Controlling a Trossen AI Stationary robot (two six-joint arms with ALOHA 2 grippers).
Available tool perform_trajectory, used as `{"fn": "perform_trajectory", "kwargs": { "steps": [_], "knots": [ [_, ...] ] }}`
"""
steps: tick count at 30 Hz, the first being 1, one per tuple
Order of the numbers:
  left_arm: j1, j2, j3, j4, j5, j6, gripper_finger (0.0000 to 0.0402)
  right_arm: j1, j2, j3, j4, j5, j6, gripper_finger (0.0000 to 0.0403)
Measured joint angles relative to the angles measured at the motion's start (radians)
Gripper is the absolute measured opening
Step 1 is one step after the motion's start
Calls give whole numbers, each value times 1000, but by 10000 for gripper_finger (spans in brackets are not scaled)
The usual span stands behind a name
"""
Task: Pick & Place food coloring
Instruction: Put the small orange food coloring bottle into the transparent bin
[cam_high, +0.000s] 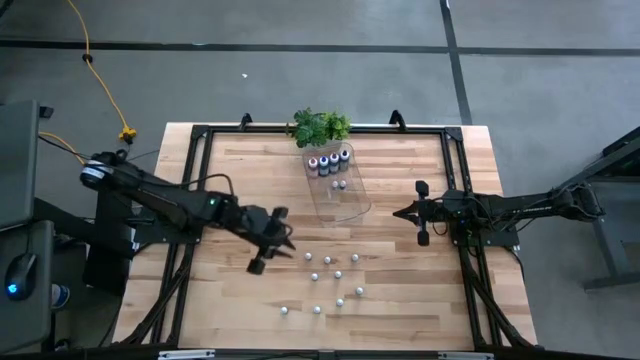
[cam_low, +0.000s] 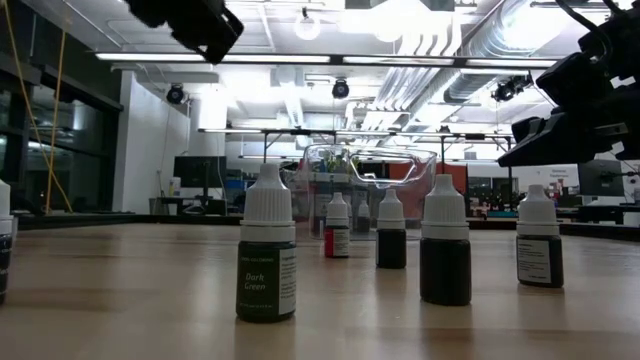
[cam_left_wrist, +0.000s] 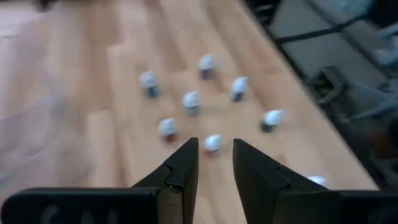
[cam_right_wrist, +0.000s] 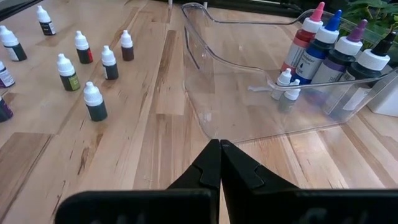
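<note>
Several small white-capped food coloring bottles (cam_high: 330, 275) stand upright on their bases, scattered over the near middle of the table; they also show in the low view (cam_low: 267, 245). Four bigger bottles (cam_right_wrist: 336, 53) with pink, blue, purple and black tops stand at the far end of the clear tray (cam_high: 338, 190), with two small ones (cam_right_wrist: 286, 84) beside them. My left gripper (cam_high: 289, 248) (cam_left_wrist: 216, 158) is open and raised above the table just left of the scattered bottles, touching none. My right gripper (cam_high: 402, 212) (cam_right_wrist: 220, 149) is shut and empty, right of the tray.
A green leafy plant (cam_high: 320, 127) stands at the table's far edge behind the tray. A black frame (cam_high: 200, 135) runs along the table's sides. Bare wood (cam_high: 400, 300) lies right of the scattered bottles and bare wood (cam_high: 230, 300) on the near left.
</note>
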Motion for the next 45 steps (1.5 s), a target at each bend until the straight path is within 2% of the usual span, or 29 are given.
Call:
{"fn": "perform_trajectory", "kwargs": {
  "steps": [6, 12, 17, 22, 28, 37, 42, 45],
  "knots": [
    [-12, 19, -126, 175, 80, 19, 102, 0, 0, 0, 0, 0, 0, 0],
    [-10, 82, -160, 273, 37, 43, 175, 0, 0, 0, 1, 0, 0, 0],
    [-9, 135, -163, 288, -12, 164, 223, 0, 0, 0, 0, 0, 0, 0],
    [-9, 208, -163, 336, -10, 264, 224, 0, 0, 0, 0, 0, 0, 0],
    [-9, 305, -164, 457, -32, 267, 216, 0, 0, 0, 0, 0, 0, 0],
    [9, 378, -163, 498, -65, 151, 215, 0, 0, 0, 0, 0, 0, 0],
    [34, 379, -163, 493, -115, 78, 215, 0, 0, 0, 0, 0, 0, 0],
    [39, 379, -163, 488, -108, 51, 215, 0, 0, 0, 0, 0, 0, 0]
  ]
}}
